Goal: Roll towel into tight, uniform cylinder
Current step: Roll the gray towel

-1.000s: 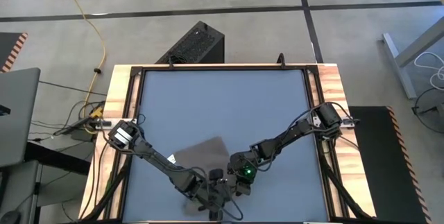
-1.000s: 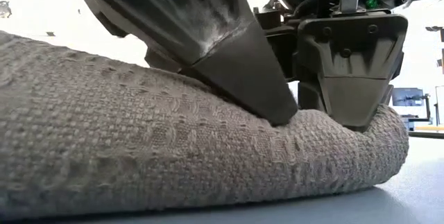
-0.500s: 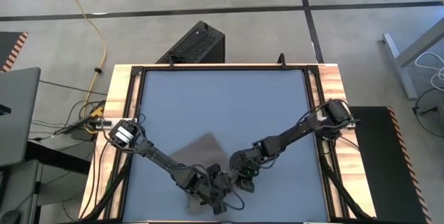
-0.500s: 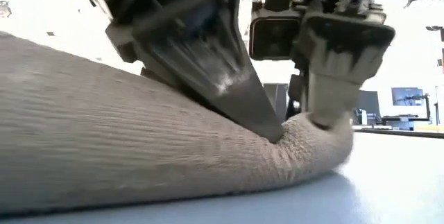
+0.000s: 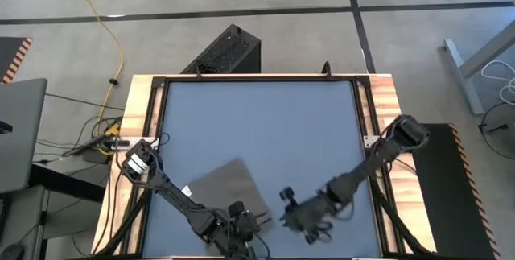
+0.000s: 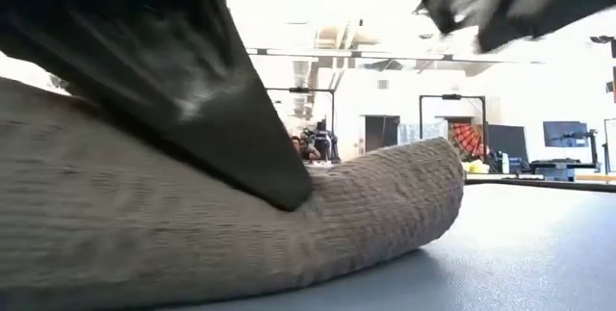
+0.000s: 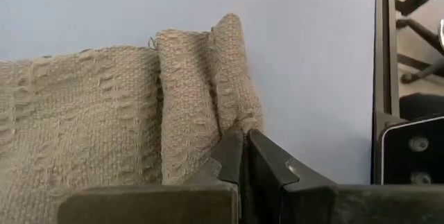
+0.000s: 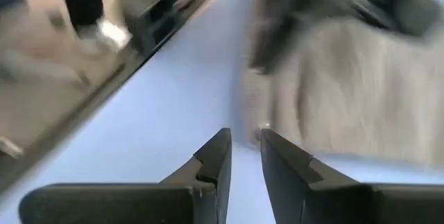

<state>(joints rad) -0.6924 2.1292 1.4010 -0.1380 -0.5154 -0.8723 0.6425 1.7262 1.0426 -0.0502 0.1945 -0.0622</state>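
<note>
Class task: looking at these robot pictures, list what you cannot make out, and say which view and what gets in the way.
- Towel near edge, high view: hidden under the left gripper.
- White tag, low and wrist views: not visible.
- How tightly the towel is rolled, low view: left gripper blocks it.
- Right gripper, right wrist view: motion blur smears the towel beyond its open fingers.

This is a big robot lab or workshop, not a home. The floor [image 5: 265, 18] is bare grey concrete with dark lines across it. A yellow cable [image 5: 113, 43] snakes over it to a bunch of plugs and wires. The work table [image 5: 257, 115] has a flat blue-grey top, a black frame and wooden edges. A black box [image 5: 225, 51] sits on the floor behind it. Looking across the table, I see a wide, bright hall with white walls, tall black frames [image 6: 443, 118], and a computer screen [image 6: 566, 134] on a desk far off.
</note>
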